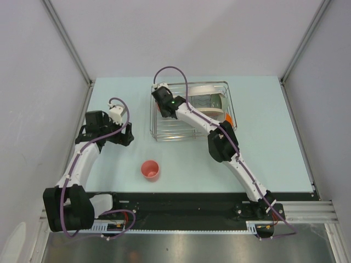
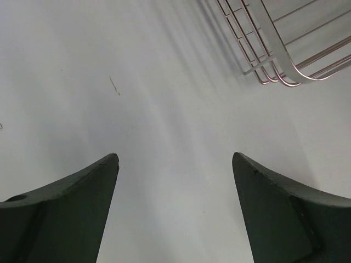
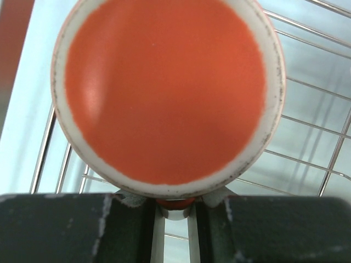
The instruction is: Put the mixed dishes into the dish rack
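Observation:
The dish rack (image 1: 164,135) stands at the table's far middle, its corner showing in the left wrist view (image 2: 274,63). Upright in it are a white plate (image 1: 204,87) and a pale green bowl (image 1: 205,101). My right gripper (image 1: 163,104) hangs over the rack's left part, shut on the handle of the orange-red mug (image 3: 164,87). The mug's base faces the wrist camera, above the rack wires (image 3: 312,126), with the handle pinched at my right gripper (image 3: 175,200). A pinkish cup (image 1: 150,170) stands upright on the table near the front. My left gripper (image 1: 126,135) (image 2: 174,156) is open and empty over bare table, left of the rack.
An orange-red edge (image 1: 228,119) shows in the rack behind the right arm. Grey walls with metal posts (image 1: 68,44) close in the table on three sides. The black base rail (image 1: 181,205) runs along the near edge.

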### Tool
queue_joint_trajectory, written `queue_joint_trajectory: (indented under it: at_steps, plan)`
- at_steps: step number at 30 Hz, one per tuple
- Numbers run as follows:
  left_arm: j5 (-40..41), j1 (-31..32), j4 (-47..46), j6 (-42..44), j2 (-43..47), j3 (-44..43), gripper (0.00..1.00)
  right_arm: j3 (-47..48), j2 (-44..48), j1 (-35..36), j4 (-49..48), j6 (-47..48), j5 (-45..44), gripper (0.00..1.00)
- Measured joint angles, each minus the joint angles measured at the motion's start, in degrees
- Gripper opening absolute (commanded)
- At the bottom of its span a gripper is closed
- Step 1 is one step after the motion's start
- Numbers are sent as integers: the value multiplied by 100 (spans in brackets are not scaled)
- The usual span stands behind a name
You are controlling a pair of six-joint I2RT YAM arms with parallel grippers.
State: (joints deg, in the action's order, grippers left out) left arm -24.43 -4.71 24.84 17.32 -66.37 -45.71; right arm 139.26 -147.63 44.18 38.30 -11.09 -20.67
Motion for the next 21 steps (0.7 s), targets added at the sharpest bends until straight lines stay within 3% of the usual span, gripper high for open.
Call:
queue_joint_trajectory:
  at_steps: [7,11,21]
  plan:
    - [-17,0,-37,9,83,87,88,0,-24,-15,-105,70,-17,0]
    - [-35,0,-28,13,208,181,88,0,-35,-17,-136,92,-72,13]
    - [-173,-2,-4,13,267,179,87,-66,-46,-37,-157,114,-92,25]
